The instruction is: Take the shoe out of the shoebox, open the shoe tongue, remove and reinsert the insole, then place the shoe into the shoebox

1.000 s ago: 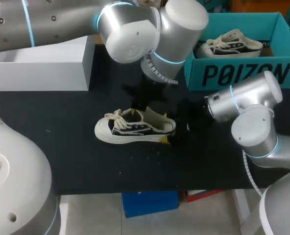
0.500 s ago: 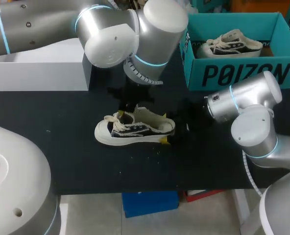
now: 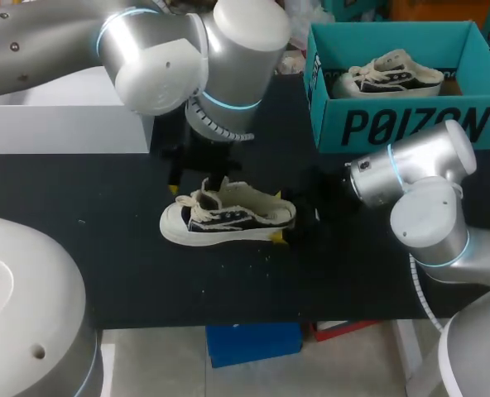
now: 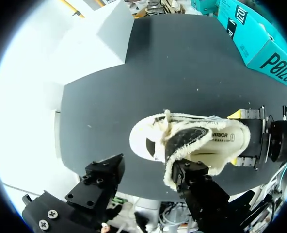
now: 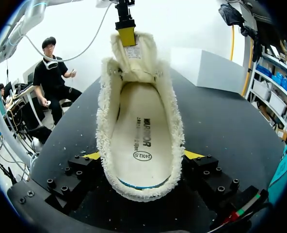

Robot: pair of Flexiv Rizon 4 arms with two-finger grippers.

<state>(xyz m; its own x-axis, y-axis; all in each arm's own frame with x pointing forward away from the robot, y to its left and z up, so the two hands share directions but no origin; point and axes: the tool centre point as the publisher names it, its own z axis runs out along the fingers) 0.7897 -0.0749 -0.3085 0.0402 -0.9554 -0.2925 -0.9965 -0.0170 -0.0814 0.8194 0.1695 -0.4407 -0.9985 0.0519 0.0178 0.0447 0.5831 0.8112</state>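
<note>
Watching from beside the table, I'd say the tongue is the business now. The right pincer point(image 5: 143, 156) is clamped on the heel of the shoe point(image 3: 228, 217), one yellow tip pressed to each side, the sole flat on the table point(image 3: 104, 265). Ahead of it the tongue point(image 5: 134, 53) stands up, with one finger of the left pincer point(image 3: 191, 184) at its top; that pincer's fingers are partly open, gripping nothing. To do it well, I reckon the left should draw the tongue toward the toe while the right holds firm, baring the insole point(image 5: 141, 131) inside. Well off to one side of the right pincer, the teal shoebox point(image 3: 410, 124) holds a second shoe point(image 3: 390, 73)
</note>
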